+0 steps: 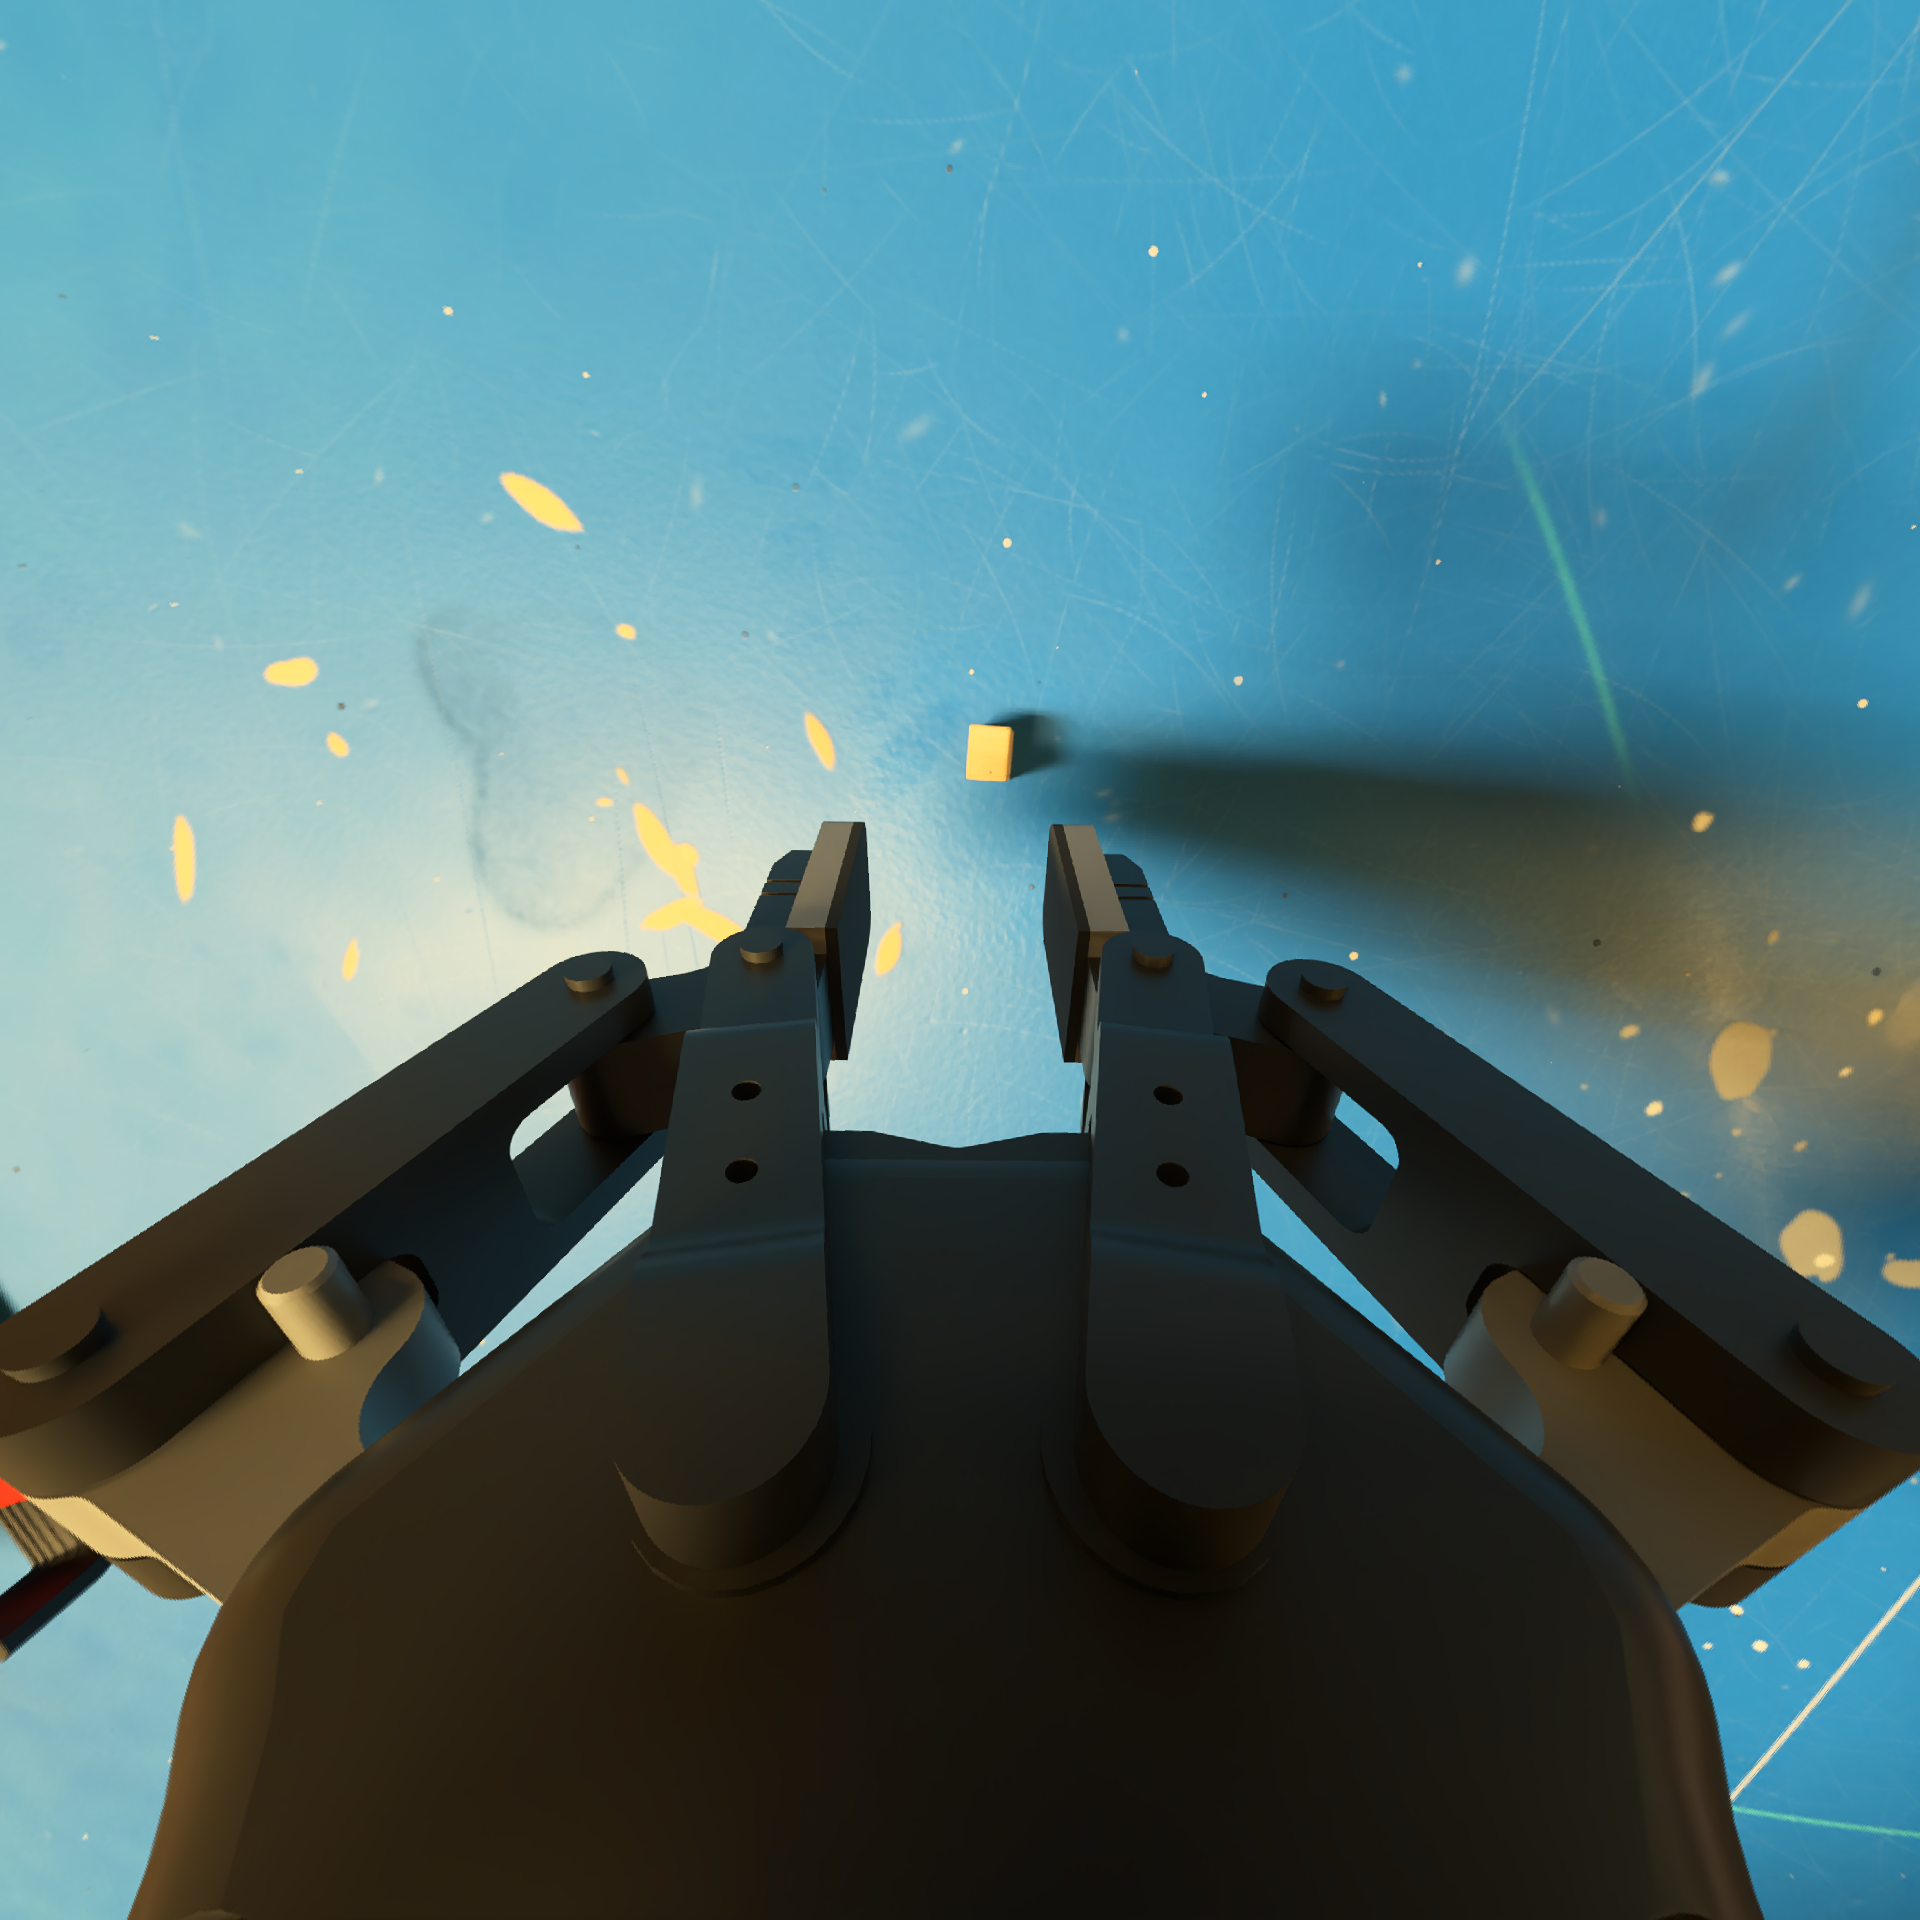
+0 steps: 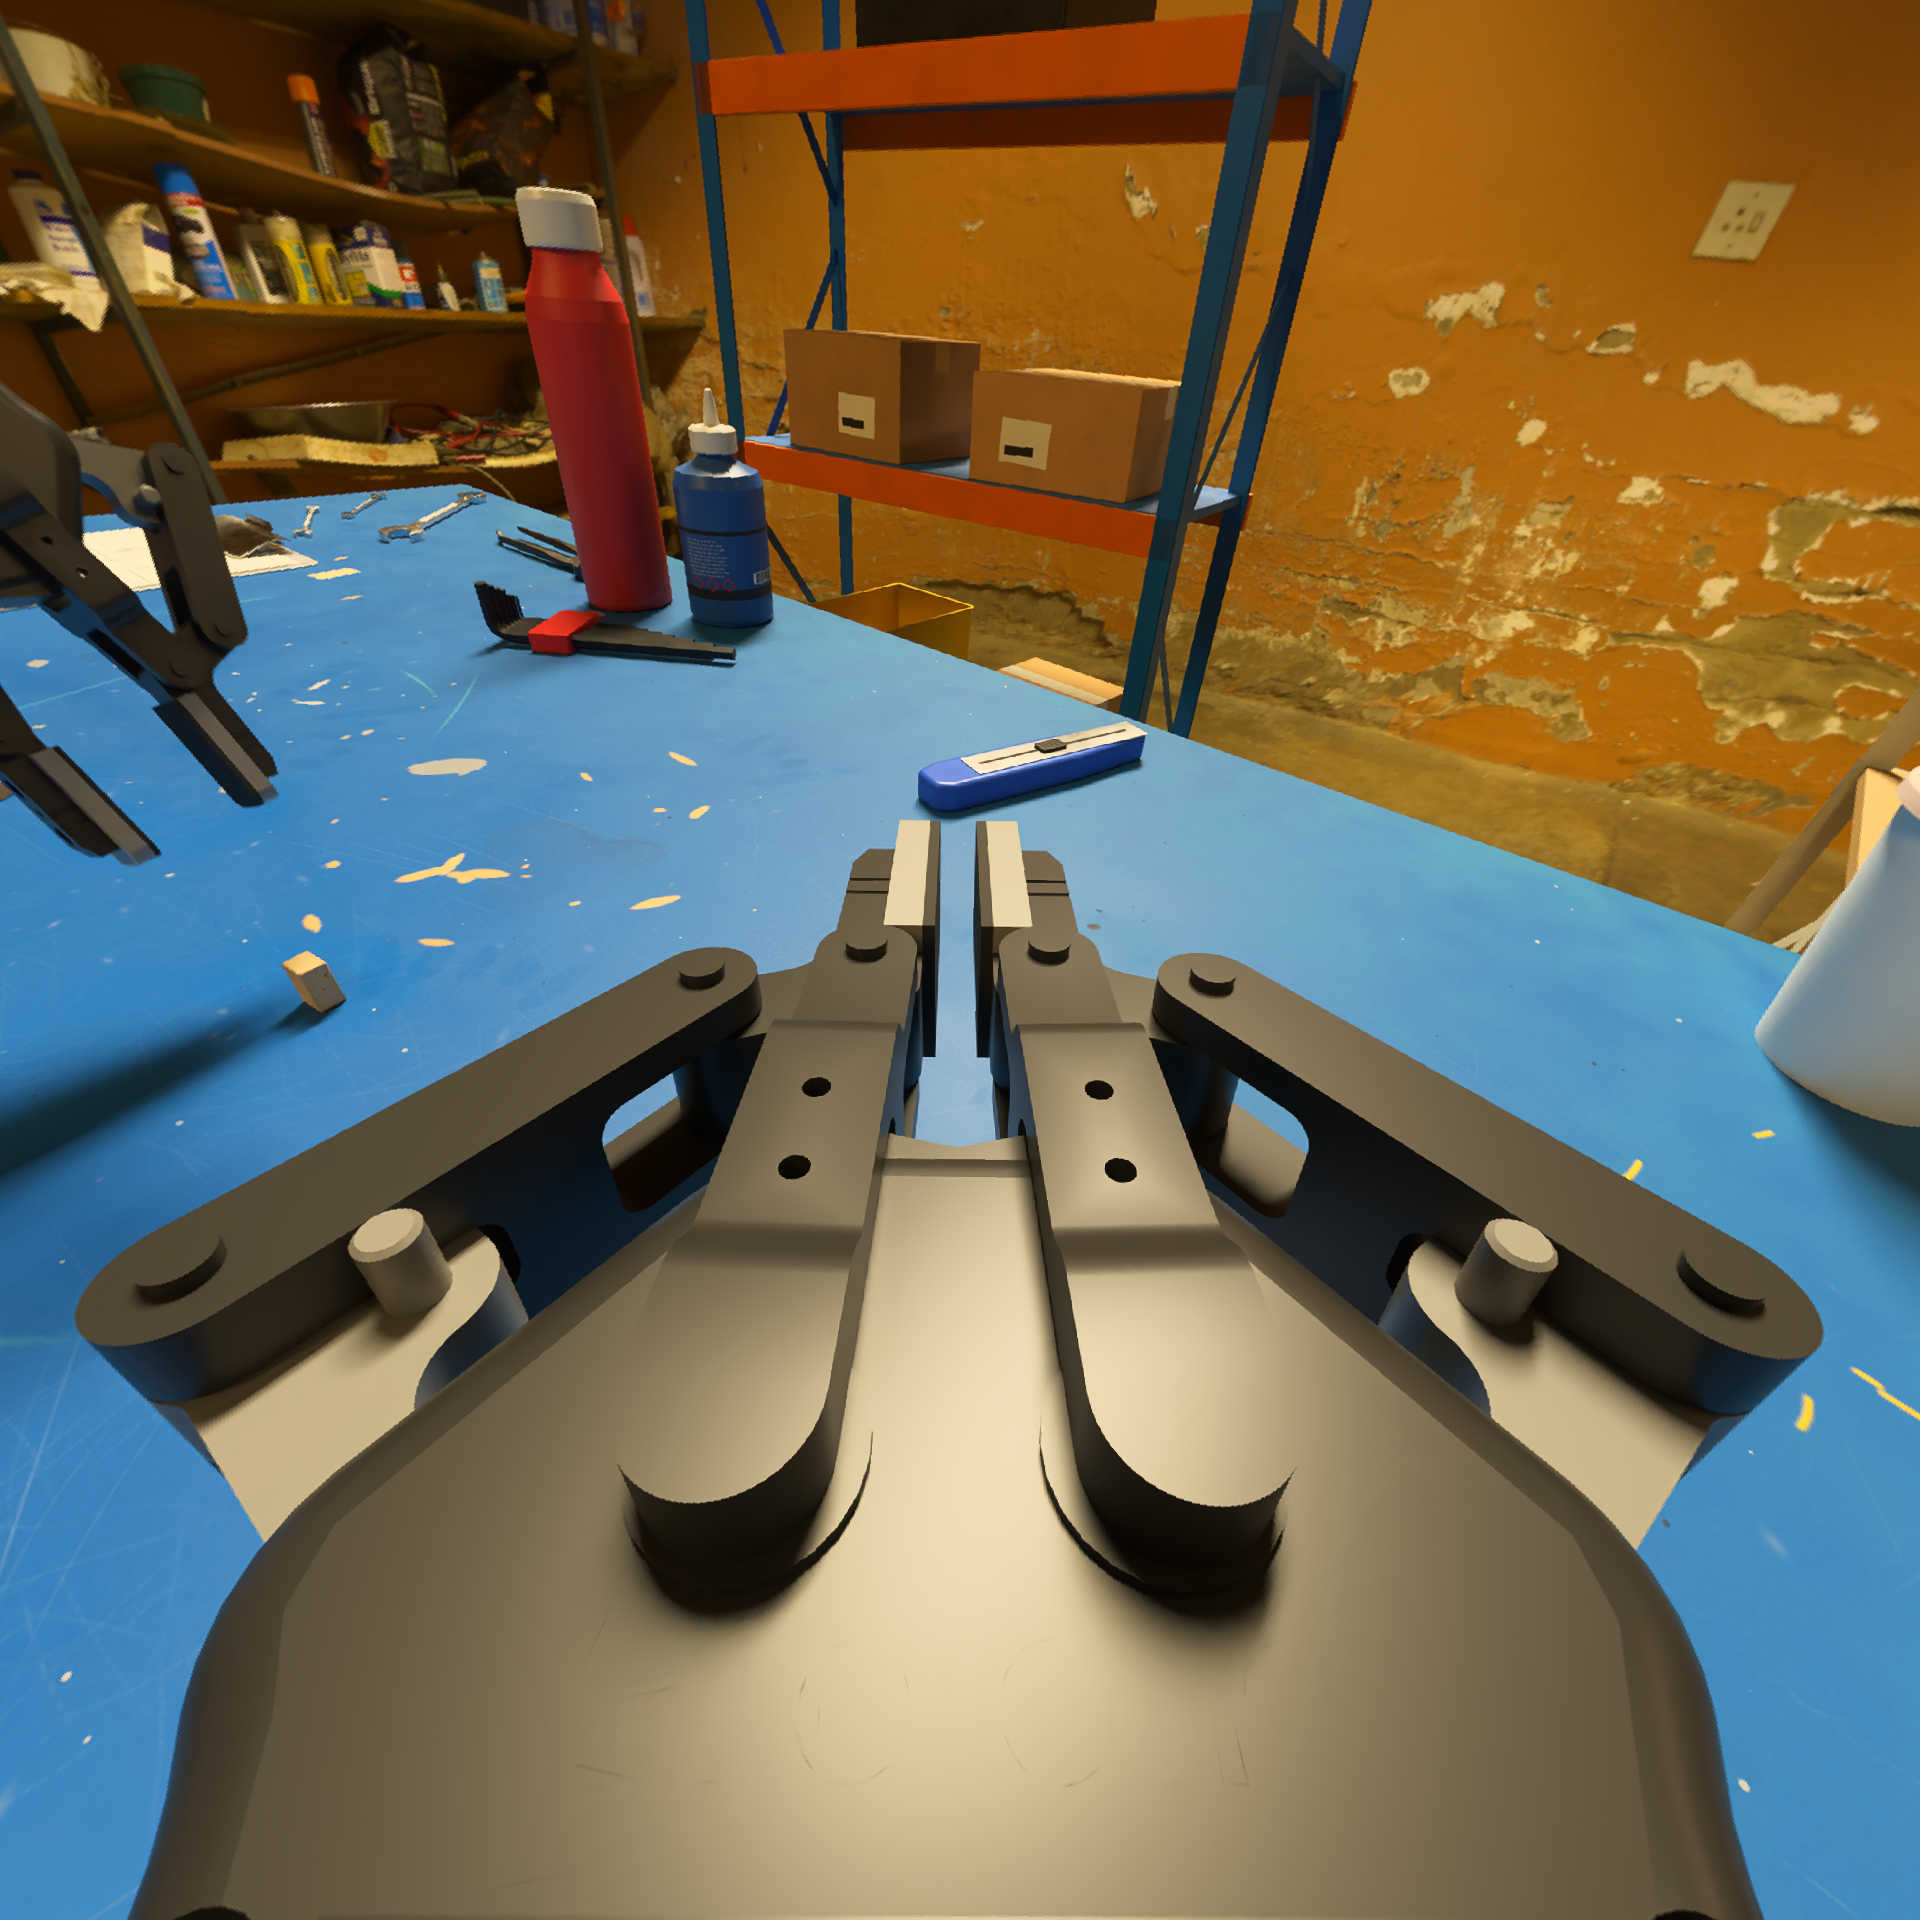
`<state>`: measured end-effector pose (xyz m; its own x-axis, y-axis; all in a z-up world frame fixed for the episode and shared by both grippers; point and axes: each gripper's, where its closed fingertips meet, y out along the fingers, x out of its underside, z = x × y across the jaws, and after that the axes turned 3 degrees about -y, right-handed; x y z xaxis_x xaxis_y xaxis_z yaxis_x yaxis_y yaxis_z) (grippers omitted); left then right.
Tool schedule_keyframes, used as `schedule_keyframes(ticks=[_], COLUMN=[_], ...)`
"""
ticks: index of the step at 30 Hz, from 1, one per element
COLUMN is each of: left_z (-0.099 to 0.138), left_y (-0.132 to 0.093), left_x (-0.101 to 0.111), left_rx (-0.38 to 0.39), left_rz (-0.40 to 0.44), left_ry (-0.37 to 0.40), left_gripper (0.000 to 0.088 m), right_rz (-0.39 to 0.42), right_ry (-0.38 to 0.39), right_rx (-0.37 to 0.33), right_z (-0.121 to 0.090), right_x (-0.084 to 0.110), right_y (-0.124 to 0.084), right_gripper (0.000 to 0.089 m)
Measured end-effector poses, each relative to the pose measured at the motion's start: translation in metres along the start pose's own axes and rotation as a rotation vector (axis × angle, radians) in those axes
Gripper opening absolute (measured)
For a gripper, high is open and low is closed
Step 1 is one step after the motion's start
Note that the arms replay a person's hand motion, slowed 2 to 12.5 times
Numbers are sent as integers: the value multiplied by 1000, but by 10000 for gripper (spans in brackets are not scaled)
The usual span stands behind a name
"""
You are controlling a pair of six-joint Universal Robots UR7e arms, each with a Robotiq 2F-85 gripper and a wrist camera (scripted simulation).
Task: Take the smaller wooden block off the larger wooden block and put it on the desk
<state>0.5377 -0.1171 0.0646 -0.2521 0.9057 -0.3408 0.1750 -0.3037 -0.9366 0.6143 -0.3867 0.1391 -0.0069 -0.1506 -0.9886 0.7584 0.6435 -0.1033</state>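
The block (image 1: 988, 751) lies alone on the blue desk (image 1: 1143, 312), just ahead of my left claw (image 1: 956, 831) and a little to the right of the line between my fingers. I see it again from my right wrist, far off to the left, tipped slightly on the desk with a shadow under it. I cannot find a larger block in either view, and I cannot tell which of the two this one is; it looks small, so I judge it the smaller one, already on the desk.

My left claw is spread, with nothing between its pads, and hangs above the desk. From the right wrist it shows at the far left, fingers apart and pointing down. My right claw (image 2: 957, 831) has its fingers nearly pressed together, a thin gap left, pinching nothing.

If the step in hand is the release, doing it well means lifting straight away, keeping my fingers wide so neither pad clips the block, and leaving it flat.

Beyond my right claw lies a blue knife (image 2: 1031, 767), just ahead and apart from my tips. Farther ahead and left stand a red bottle (image 2: 592, 416) and a blue bottle (image 2: 721, 540), with a set of hex keys (image 2: 592, 634) before them. A white jug (image 2: 1860, 977) sits at my right. None of these is near the block.
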Motion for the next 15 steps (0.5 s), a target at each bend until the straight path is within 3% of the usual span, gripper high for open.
schedule_keyframes(ticks=[15], left_z=[-21], left_y=[-61], left_x=[13], left_rx=[-119], left_rz=[109], left_ry=[-88], left_gripper=[283], right_rz=[5], right_ry=[1], right_rx=[3], right_z=[1], right_x=[-1], right_y=[-1], right_gripper=[60])
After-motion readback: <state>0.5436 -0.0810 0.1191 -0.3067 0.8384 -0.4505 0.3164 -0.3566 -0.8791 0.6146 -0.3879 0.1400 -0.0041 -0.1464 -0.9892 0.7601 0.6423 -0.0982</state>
